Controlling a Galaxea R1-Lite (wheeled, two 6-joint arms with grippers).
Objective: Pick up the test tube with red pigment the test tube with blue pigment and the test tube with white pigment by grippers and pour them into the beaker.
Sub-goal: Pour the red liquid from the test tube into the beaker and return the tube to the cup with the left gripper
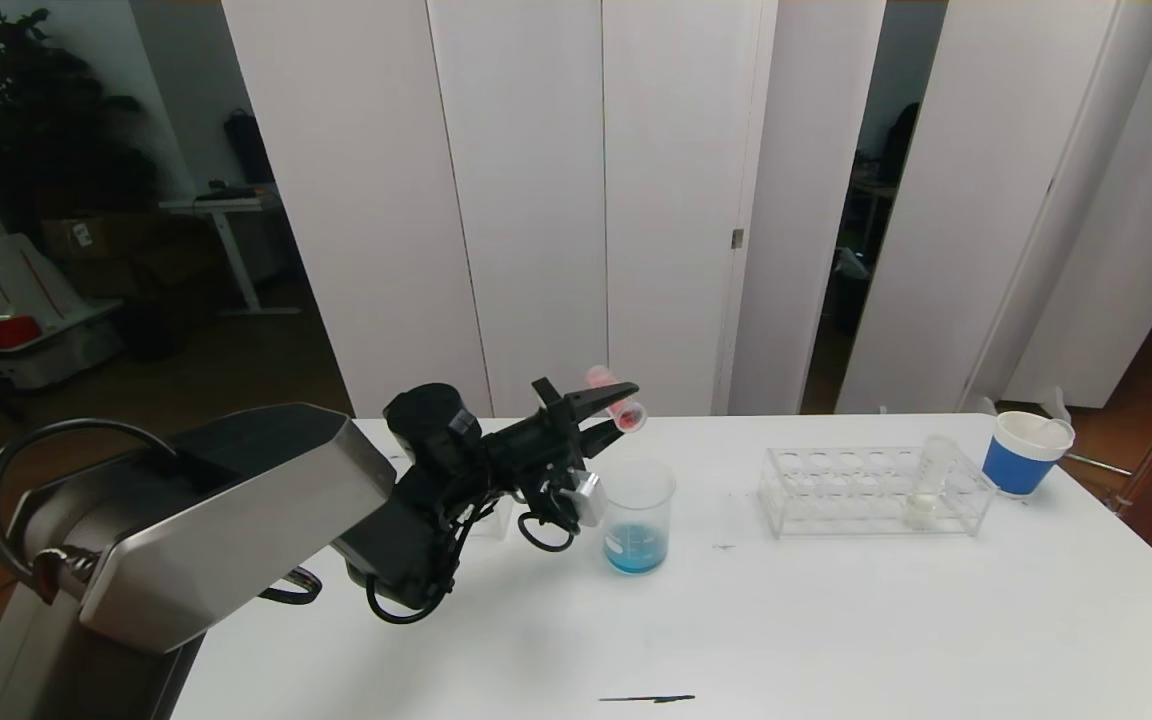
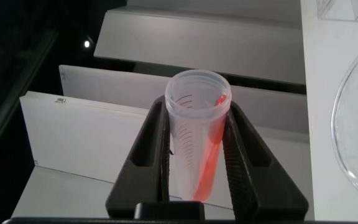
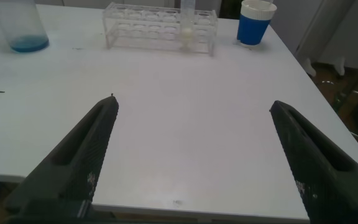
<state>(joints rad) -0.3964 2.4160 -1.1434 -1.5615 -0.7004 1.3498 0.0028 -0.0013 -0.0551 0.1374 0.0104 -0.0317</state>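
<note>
My left gripper is shut on the test tube with red pigment. It holds the tube tilted, mouth outward, just above the rim of the beaker. A red streak runs along the tube's inner wall towards its mouth. The beaker stands on the table with blue liquid at its bottom. The test tube with white pigment stands upright in a clear rack. The test tube with blue pigment is out of view. My right gripper hangs open over the table's near edge, holding nothing.
A white-and-blue paper cup stands beyond the rack near the table's far right corner. A small clear object sits partly hidden behind the left arm. A black mark lies on the table near the front edge.
</note>
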